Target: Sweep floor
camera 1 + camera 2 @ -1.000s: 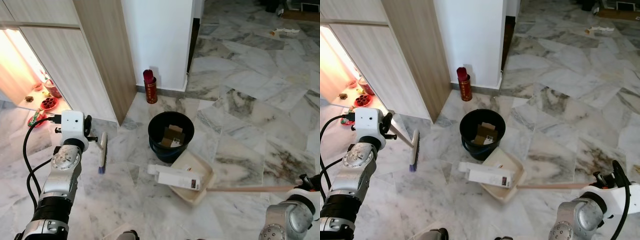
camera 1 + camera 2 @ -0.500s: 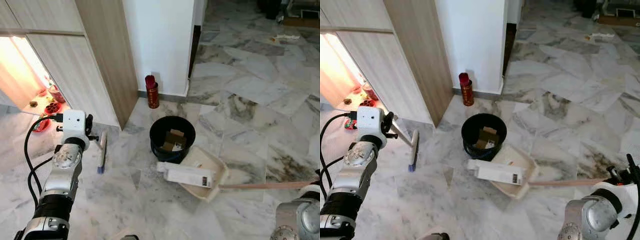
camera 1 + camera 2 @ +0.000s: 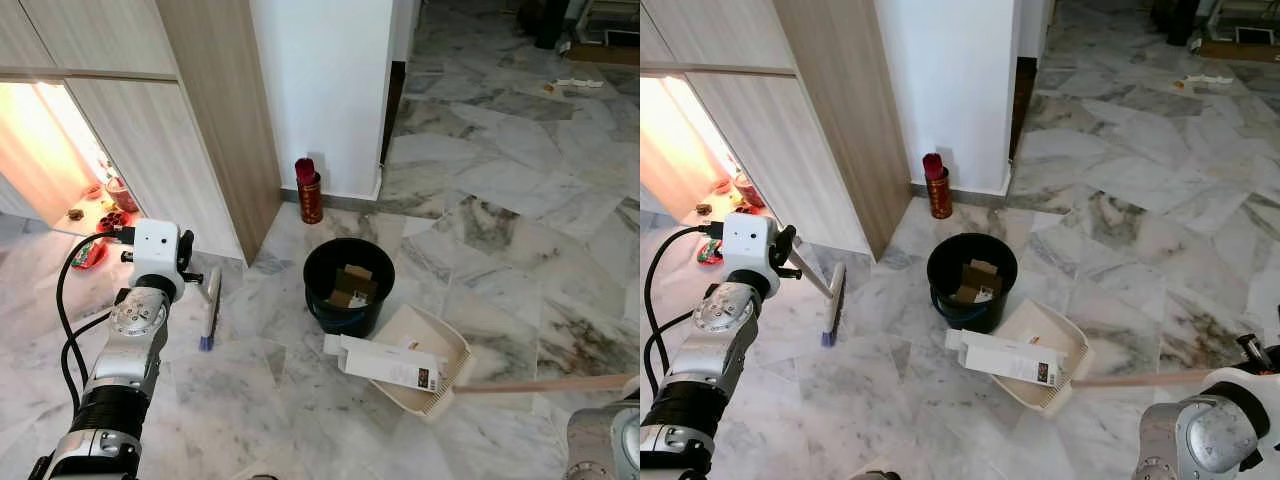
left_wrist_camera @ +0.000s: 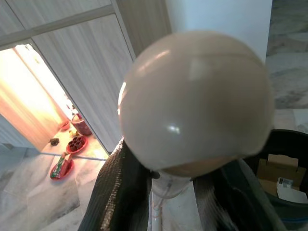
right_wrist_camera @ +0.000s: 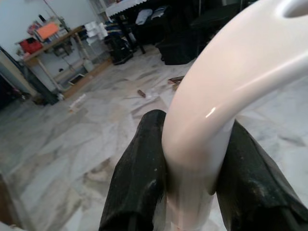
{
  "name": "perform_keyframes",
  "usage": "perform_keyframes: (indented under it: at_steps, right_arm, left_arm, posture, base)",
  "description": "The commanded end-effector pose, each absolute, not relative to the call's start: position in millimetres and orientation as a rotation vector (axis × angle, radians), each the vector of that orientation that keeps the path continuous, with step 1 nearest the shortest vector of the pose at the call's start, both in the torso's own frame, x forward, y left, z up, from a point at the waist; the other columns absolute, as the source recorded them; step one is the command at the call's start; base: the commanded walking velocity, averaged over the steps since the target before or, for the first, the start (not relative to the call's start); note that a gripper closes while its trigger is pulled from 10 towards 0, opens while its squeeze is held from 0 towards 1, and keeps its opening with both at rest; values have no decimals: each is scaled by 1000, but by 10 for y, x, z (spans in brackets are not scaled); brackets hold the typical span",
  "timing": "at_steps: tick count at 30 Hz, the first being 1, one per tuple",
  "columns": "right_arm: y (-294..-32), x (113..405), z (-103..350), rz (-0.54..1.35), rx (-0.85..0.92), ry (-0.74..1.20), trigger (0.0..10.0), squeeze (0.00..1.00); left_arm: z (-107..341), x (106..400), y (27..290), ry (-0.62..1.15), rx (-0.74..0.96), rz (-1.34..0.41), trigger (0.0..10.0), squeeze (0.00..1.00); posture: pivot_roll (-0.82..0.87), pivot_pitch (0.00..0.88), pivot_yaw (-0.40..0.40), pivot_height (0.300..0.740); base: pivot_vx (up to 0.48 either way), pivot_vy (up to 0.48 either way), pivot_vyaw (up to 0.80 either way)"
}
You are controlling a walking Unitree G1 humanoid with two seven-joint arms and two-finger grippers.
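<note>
We see the right gripper (image 5: 187,192) clamped on the dustpan (image 3: 432,357) handle, the left gripper (image 4: 163,202) clamped on the broom (image 3: 830,305). A white box (image 3: 390,364) overhangs the pan beside the black bin (image 3: 347,283); we judge tilting could spill it. A red canister (image 3: 309,190) stands nearby.

No text, label or number can be read anywhere.

left arm (image 3: 125,375) raised, jaws clamped; right arm (image 3: 1200,440) raised at right, jaws clamped
</note>
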State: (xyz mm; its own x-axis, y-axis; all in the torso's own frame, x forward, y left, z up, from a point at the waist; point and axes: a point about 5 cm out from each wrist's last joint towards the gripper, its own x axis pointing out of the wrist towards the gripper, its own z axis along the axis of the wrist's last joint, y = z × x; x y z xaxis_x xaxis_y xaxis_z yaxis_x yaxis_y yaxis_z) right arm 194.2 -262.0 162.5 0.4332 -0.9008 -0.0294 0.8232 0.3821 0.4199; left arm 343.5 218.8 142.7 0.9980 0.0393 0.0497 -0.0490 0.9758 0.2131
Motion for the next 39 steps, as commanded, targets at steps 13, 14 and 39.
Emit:
perform_keyframes:
  at_steps: [13,14,39]
  right_arm:
    - [-2304,2047,2155,-1004,553,-376,10000,0]
    - [-2306,2048,2197,-1000,559,-392,10000,0]
    - [-2096,2579,2442,-828,576,-520,10000,0]
  left_arm:
    - [1599,3480,2189,-119,251,31,10000,0]
    - [1600,3482,2187,-119,251,29,10000,0]
    - [1599,3482,2095,-140,248,-19,10000,0]
  posture:
    - [99,56,77,740]
    - [97,56,76,740]
    - [96,52,80,740]
  base:
    - [0,0,0]
    - [0,0,0]
    - [0,0,0]
